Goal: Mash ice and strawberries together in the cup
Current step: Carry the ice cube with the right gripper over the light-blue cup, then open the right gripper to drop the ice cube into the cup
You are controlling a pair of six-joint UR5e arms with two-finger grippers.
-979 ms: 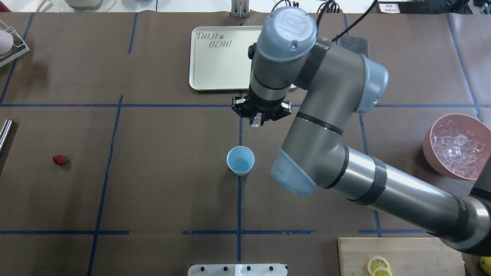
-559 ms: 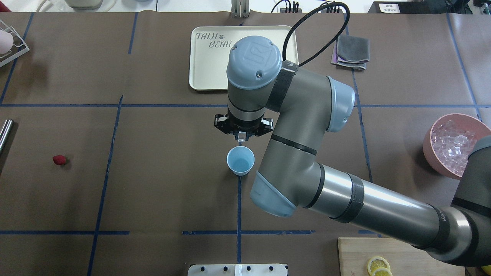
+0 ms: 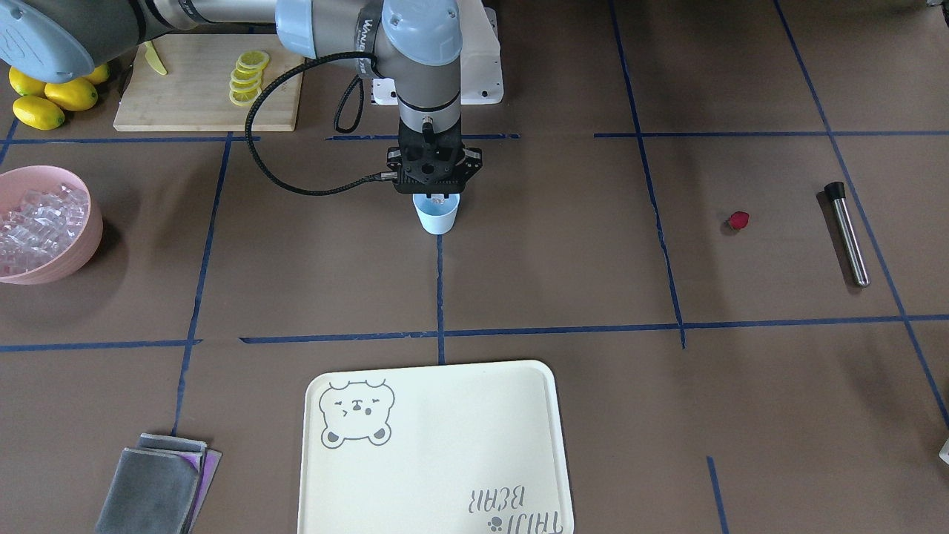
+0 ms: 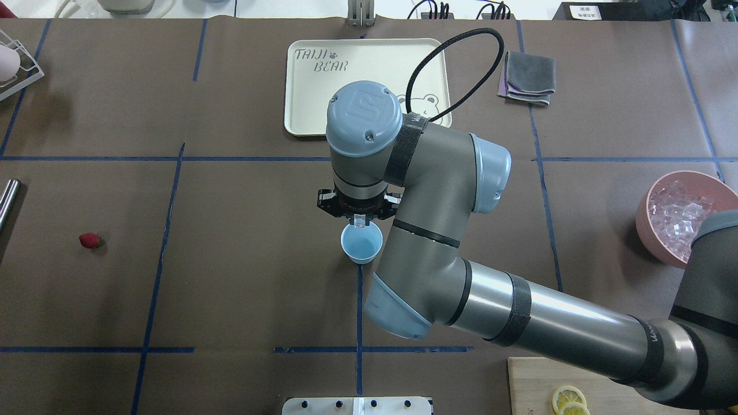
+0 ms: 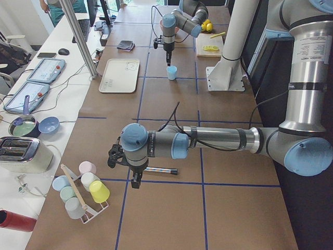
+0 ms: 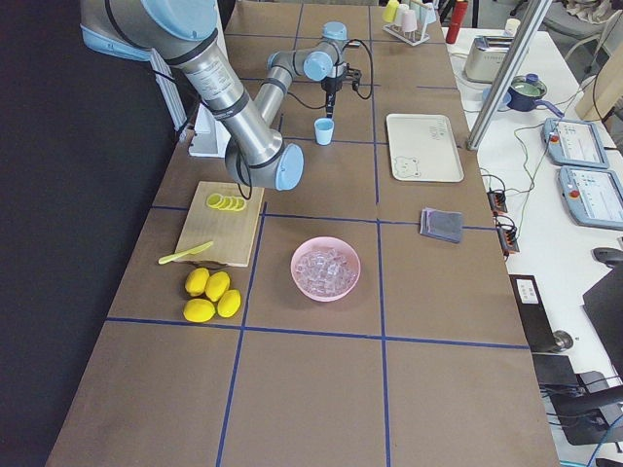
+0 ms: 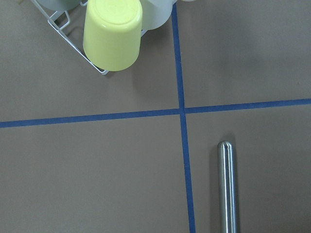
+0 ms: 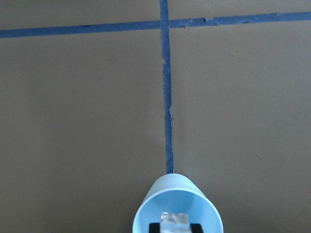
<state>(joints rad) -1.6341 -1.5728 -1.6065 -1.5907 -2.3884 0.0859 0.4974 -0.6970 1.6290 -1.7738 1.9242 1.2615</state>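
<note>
Right arm: comes in from the robot's right side, forearm stretched low and long across the counter (image 4: 242,288), elbow bent, wrist turned so the tool axis points straight down.

Right gripper (image 4: 361,219): sits directly above the cup (image 4: 361,246), tips at about rim height. The fingers (image 8: 154,227) pinch one clear ice cube (image 8: 175,219). In the right wrist view the cube hangs inside the circle of the cup mouth. Whether it touches the cup wall cannot be told.

Cup: upright, at the centre of the counter on a blue tape line.

Strawberry (image 4: 89,240): lies alone on the counter, well apart from the cup, on the robot's left side.

Remaining ice (image 3: 30,219): heaped in the pink bowl (image 3: 78,248) at the robot's far right.

Left arm: forearm near level over the counter, wrist pointing down. Left gripper (image 5: 136,181) hangs high over the counter, near a metal rod (image 7: 228,189) and a rack of coloured cups (image 5: 89,188). I cannot tell whether its fingers are spread or pressed together.
</note>
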